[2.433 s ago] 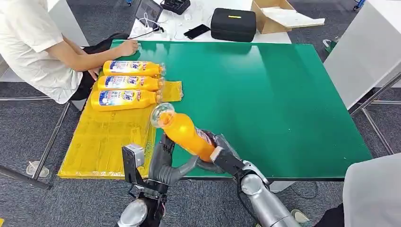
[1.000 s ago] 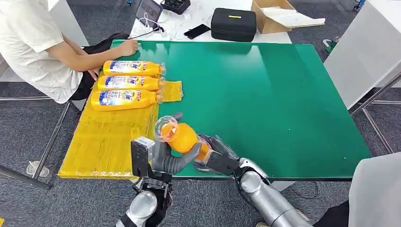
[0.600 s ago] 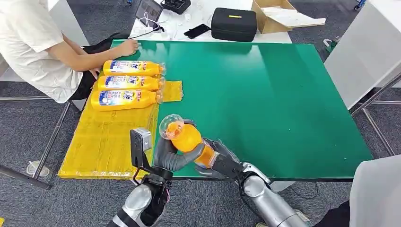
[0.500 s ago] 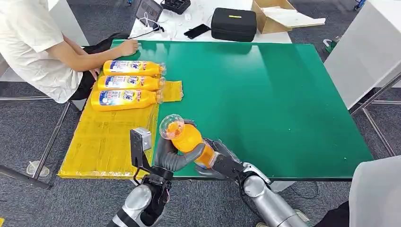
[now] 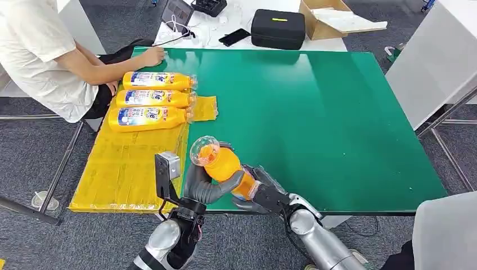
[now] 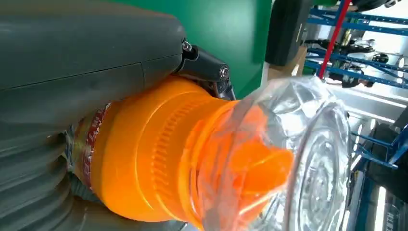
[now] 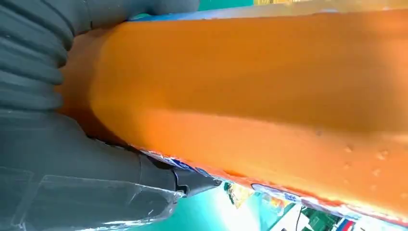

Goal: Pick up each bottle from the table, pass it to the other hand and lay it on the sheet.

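Bottle [image 5: 222, 164] held above the table's [image 5: 337, 112] near edge, long axis tilted, clear cap end pointing up and toward the yellow sheet [image 5: 129, 163]. Left hand [image 5: 198, 183] wraps the shoulder below the cap; right hand [image 5: 260, 191] grasps the base, apparently not yet released. Three bottles [image 5: 152, 100] lie on the sheet.
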Available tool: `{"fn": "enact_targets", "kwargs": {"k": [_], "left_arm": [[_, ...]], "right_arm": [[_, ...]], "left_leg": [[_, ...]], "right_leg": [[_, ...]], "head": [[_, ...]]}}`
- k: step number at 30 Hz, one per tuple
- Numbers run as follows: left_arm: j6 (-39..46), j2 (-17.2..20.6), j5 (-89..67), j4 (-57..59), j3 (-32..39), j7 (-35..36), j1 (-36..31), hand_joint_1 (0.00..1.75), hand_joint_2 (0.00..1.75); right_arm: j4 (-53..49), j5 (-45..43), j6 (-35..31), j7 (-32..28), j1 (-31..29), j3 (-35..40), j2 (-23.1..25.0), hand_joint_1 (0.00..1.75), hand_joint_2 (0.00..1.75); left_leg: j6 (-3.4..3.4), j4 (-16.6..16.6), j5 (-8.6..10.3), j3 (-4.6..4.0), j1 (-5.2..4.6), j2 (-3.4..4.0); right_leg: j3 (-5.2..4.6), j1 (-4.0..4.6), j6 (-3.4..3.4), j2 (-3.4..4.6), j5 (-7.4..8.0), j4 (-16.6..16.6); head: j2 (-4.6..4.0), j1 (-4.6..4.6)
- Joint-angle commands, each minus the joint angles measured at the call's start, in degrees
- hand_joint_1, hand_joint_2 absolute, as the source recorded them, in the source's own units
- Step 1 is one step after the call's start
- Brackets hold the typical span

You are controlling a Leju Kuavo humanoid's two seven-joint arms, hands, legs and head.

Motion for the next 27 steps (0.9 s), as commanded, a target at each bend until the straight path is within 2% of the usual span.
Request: {"fn": "enact_targets", "kwargs": {"k": [1, 3, 4, 8, 9, 10, 11, 13, 14, 18, 21, 23, 24, 25, 27], "left_arm": [[0.22, 2.6, 1.89, -1.06, -1.0, 0.41, 1.08, 1.75, 1.75], [1.72, 3.15, 0.91, -2.79, -0.65, -0.05, 1.57, 1.75, 1.75], [3.08, 3.51, -0.04, -4.09, -0.4, -0.59, 2.02, 1.75, 1.75], [6.93, 4.14, -1.91, -8.34, 0.22, -0.88, 2.82, 1.75, 1.75], [7.51, 4.12, -2.3, -8.55, 0.19, -0.94, 2.76, 1.75, 1.75], [10.96, 4.24, -4.77, -8.87, 0.31, -2.43, 2.71, 1.75, 1.75], [12.52, 4.39, -5.78, -8.84, 0.58, -2.95, 2.64, 1.75, 1.75], [12.71, 4.68, -5.39, -9.12, 1.34, -2.85, 3.03, 1.75, 1.75], [12.66, 4.79, -4.83, -9.46, 1.85, -2.85, 3.46, 1.75, 1.75], [13.35, 5.0, -4.92, -10.86, 2.55, -4.1, 4.2, 1.75, 1.75], [20.35, 5.46, -12.98, -10.25, 2.09, -7.19, 3.51, 1.75, 1.75], [32.07, 7.47, -32.95, -5.18, 0.81, -5.66, 0.69, 1.75, 1.75], [32.2, 7.66, -37.21, -3.73, 1.93, -3.83, 0.26, 1.75, 1.75], [32.2, 7.77, -48.52, -0.9, 4.62, 0.24, -0.78, 1.75, 1.75], [32.2, 8.38, -61.3, 2.36, 8.84, 5.12, -2.23, 1.75, 1.75]], "right_arm": [[0.27, -0.41, -3.66, -0.12, -2.13, -1.66, 1.86, 0.0, 1.75], [0.16, 2.76, -9.05, -0.26, -1.52, -2.34, 2.47, 0.0, 1.75], [-0.07, 4.83, -13.36, -0.25, -0.86, -3.3, 3.25, 0.0, 0.0], [-0.42, 12.1, -29.84, -1.95, -0.08, -6.64, 5.95, 0.0, 0.0], [-0.54, 12.43, -31.06, -2.19, -0.11, -6.91, 6.03, 0.0, 0.0], [-1.22, 15.37, -41.72, -5.66, 0.62, -9.54, 6.93, 0.0, 0.0], [-2.36, 16.91, -44.66, -6.66, 1.41, -12.16, 6.99, 0.0, 0.0], [-3.99, 18.55, -44.66, -9.12, 3.17, -18.09, 8.67, 0.0, 0.0], [-4.6, 18.87, -44.66, -10.2, 3.88, -20.61, 9.24, 0.0, 0.0], [-4.94, 17.8, -44.66, -12.94, 4.91, -23.76, 9.61, 0.0, 0.0], [-6.32, 18.59, -44.66, -13.82, 5.67, -26.06, 10.25, 0.0, 0.0], [-9.42, 18.54, -44.66, -13.82, 6.34, -27.03, 10.38, 0.0, 0.0], [-10.39, 19.0, -44.66, -13.82, 6.51, -27.66, 10.62, 0.0, 0.0], [-12.32, 19.04, -44.66, -13.82, 6.85, -28.85, 11.14, 0.0, 0.0], [-15.61, 20.33, -44.66, -13.82, 7.7, -31.56, 12.32, 0.0, 0.0]], "left_leg": [[0.02, -0.03, -0.05, 0.15, -0.04, 0.19], [0.02, -0.04, -0.1, 0.26, -0.05, 0.24], [0.02, -0.04, -0.06, 0.2, -0.04, 0.18], [0.02, -0.03, -0.13, 0.34, -0.04, 0.21], [0.01, -0.02, -0.11, 0.23, -0.02, 0.24], [0.02, -0.04, -0.09, 0.23, -0.05, 0.22], [0.01, -0.03, -0.05, 0.11, -0.03, 0.2], [0.04, -0.04, -0.13, 0.37, -0.05, 0.16], [0.02, -0.06, 0.0, 0.07, -0.03, 0.01], [0.04, -0.08, -0.07, 0.23, -0.07, 0.1], [0.02, -0.04, -0.06, 0.18, -0.05, -0.01], [0.02, -0.06, -0.08, 0.25, -0.06, -0.01], [0.02, -0.1, -0.07, 0.32, -0.09, -0.03], [0.02, -0.1, -0.14, 0.5, -0.09, 0.03], [0.0, -0.12, -0.03, 0.32, -0.08, -0.01]], "right_leg": [[0.08, -0.02, -0.07, 0.13, -0.01, -0.01], [0.17, -0.02, -0.1, 0.15, -0.05, 0.01], [0.12, -0.02, -0.08, 0.12, -0.03, -0.01], [0.21, 0.0, -0.12, 0.1, -0.1, 0.02], [0.1, 0.01, -0.1, 0.15, -0.06, 0.02], [0.1, -0.03, -0.09, 0.13, -0.06, 0.02], [0.0, -0.01, -0.07, 0.13, -0.01, 0.01], [0.27, 0.0, -0.13, 0.04, -0.12, 0.02], [0.01, -0.01, -0.05, -0.05, -0.02, -0.02], [0.15, -0.04, -0.09, -0.01, -0.06, -0.02], [0.12, -0.01, -0.12, -0.14, -0.09, -0.01], [0.18, -0.01, -0.13, -0.15, -0.12, -0.02], [0.24, -0.03, -0.15, -0.19, -0.14, -0.02], [0.4, -0.02, -0.2, -0.16, -0.2, 0.0], [0.2, -0.03, -0.16, -0.16, -0.09, -0.01]], "head": [[0.0, -0.02], [0.0, 0.0], [0.0, -0.02], [0.0, 0.0], [0.0, 0.0], [0.0, -0.02], [0.0, 0.0], [0.0, -0.02], [0.0, 0.02], [0.0, 0.02], [0.0, 0.02], [0.0, 0.0], [0.0, 0.0], [0.0, 0.0], [0.0, -0.02]]}}
